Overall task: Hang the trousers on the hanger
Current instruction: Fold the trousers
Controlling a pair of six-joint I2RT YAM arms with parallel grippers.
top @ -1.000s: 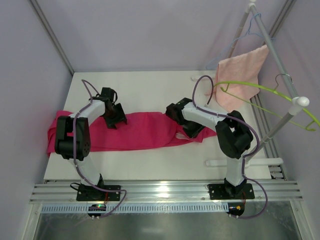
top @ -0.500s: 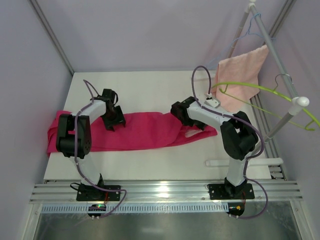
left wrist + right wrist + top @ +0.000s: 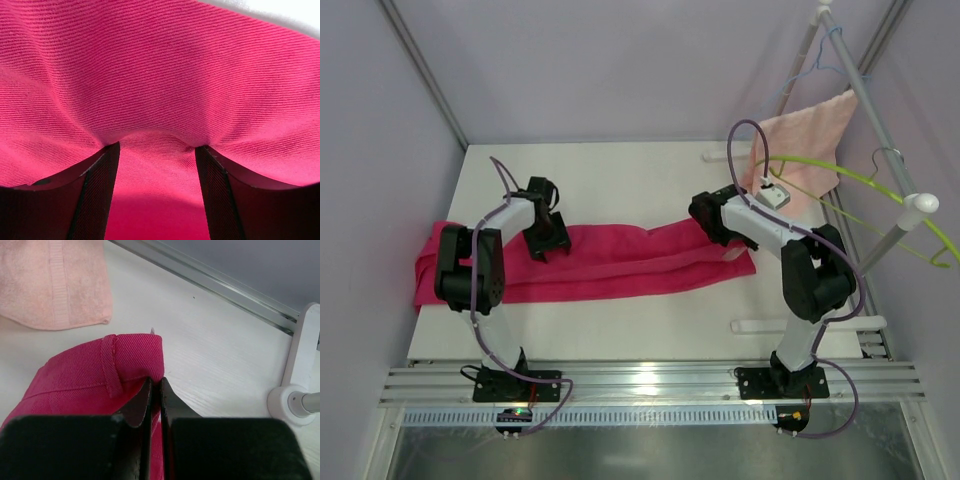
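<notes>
Right tool (image 3: 155, 390) is clenched on the waistband corner of the bright magenta-pink fabric trousers (image 3: 620, 262), its two dark fingers (image 3: 137, 412) pressed together with the cloth edge pinched between them. Left tool (image 3: 157, 146) stands released, its fingers (image 3: 100, 190) spread and pushed down into the trousers so that the cloth bulges between them. The trousers lie stretched lengthwise across the white worktop (image 3: 620, 180), their left end spilling over its left edge. The thin lime-green clothes hanger (image 3: 840, 178) hangs by its hook from a slanting white rail (image 3: 872, 104) at the right, apart from the trousers and near a pale salmon-pink towel (image 3: 805, 135).
</notes>
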